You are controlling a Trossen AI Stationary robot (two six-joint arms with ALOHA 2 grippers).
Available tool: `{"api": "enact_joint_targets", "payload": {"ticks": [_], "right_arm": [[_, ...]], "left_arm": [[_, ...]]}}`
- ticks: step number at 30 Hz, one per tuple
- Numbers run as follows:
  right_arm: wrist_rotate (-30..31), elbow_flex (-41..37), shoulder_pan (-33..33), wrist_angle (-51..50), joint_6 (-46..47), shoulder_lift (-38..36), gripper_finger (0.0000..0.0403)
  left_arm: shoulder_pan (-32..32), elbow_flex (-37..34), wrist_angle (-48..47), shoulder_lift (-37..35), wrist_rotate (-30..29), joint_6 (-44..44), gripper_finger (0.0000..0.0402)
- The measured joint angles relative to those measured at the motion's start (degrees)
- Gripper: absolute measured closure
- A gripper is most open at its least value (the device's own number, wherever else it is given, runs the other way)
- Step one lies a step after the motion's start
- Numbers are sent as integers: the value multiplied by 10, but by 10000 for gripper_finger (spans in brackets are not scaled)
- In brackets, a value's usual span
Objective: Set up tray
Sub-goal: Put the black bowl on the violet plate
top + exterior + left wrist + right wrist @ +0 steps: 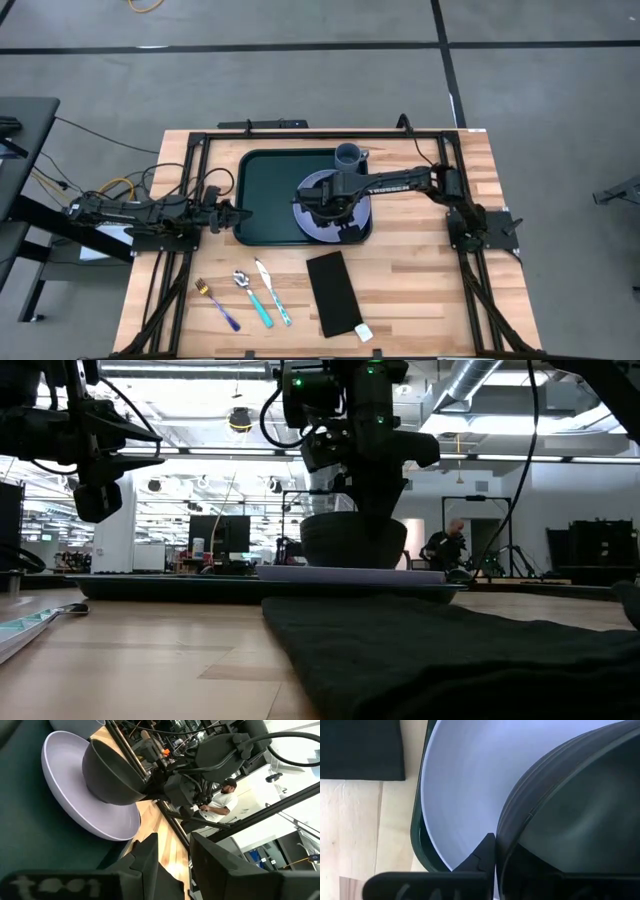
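A dark grey bowl [107, 772] is sitting on a lavender plate [75, 805], which is lying in the dark green tray [30, 845]. The right end effector [155, 782] is gripping the bowl's rim on the side nearest the black cloth. Beyond the bowl, a person [220, 802] is sitting past the wooden table [160, 827].

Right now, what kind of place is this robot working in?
Probably a robotics lab or workshop. The pale wooden work table stands on bare grey concrete floor; behind it the low view shows exposed silver ceiling ducts, and a person sitting at a desk.
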Motion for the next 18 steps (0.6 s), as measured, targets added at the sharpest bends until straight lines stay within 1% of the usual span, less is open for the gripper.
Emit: {"api": "enact_joint_targets", "payload": {"ticks": [6,10,13,18], "right_arm": [[0,-8,0,10,27,0,392],[1,-9,0,12,29,0,388],[1,-9,0,12,40,0,373],[0,-8,0,15,71,0,332]], "left_arm": [[0,0,0,0,0,0,301],[0,0,0,0,0,0,301],[0,0,0,0,0,0,301],[0,0,0,0,0,0,301]]}}
